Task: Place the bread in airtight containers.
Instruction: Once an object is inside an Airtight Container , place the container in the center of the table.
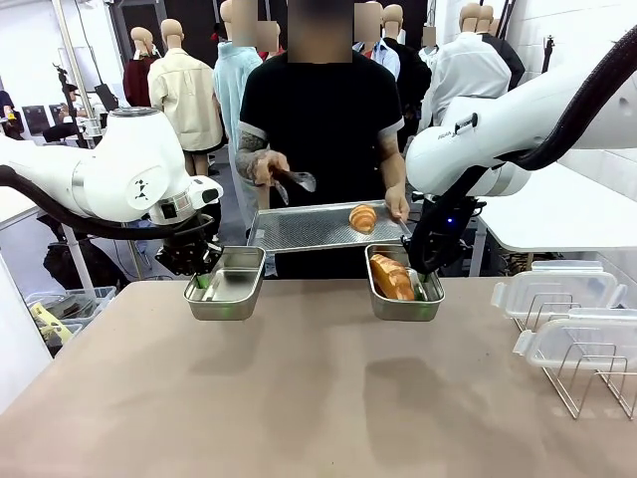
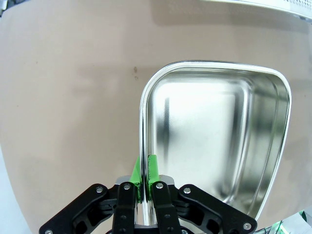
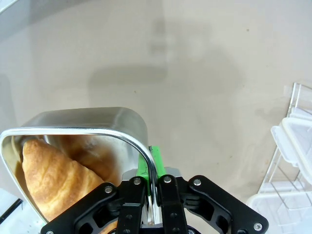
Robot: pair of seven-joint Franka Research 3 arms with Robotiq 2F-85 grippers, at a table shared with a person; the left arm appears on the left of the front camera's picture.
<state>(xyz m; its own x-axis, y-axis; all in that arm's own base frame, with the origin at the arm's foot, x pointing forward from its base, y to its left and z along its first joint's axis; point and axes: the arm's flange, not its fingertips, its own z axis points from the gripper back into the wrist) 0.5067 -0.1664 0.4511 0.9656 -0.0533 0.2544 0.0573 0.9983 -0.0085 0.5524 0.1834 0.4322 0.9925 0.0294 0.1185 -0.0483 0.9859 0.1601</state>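
R pan [image 1: 403, 309], lower ctr-right of front view, held one croissant [image 1: 391, 277] lying lengthwise. In R wrist view this roll [image 3: 53, 180] sat lower left inside the pan [image 3: 87, 122], mirrored in the steel wall. L pan [image 1: 221, 309], lower ctr-left, showed bare shiny steel inside; same in L wrist view [image 2: 214, 64].

Both pans: small, rectangular, rounded corners, rolled rims. Bread: golden-brown, ridged, glossy crust.

2nd croissant [image 1: 363, 217] lay mid-frame on the right end of a flat steel tray [image 1: 299, 231], which a person held just behind and above the pans. One hand [image 1: 398, 204] was at the tray's right corner. The other hand [image 1: 265, 167] gripped tongs [image 1: 297, 181] over its left part.

L gripper [image 1: 204, 282] was clenched on L pan's rim, w/ a green pad each side of the wall at bottom ctr of L wrist view [image 2: 145, 168]. R gripper [image 1: 426, 282] was likewise clamped on R pan's rim, bottom ctr of R wrist view [image 3: 152, 163].

Clear lids [image 1: 557, 294] leaned in a wire rack [image 1: 587, 378] at lower right, well apart from R pan; also seen at right edge of R wrist view. The brown table [image 1: 318, 398] ran across the lower frame. Arm bodies flanked the tray, upper left and upper right.
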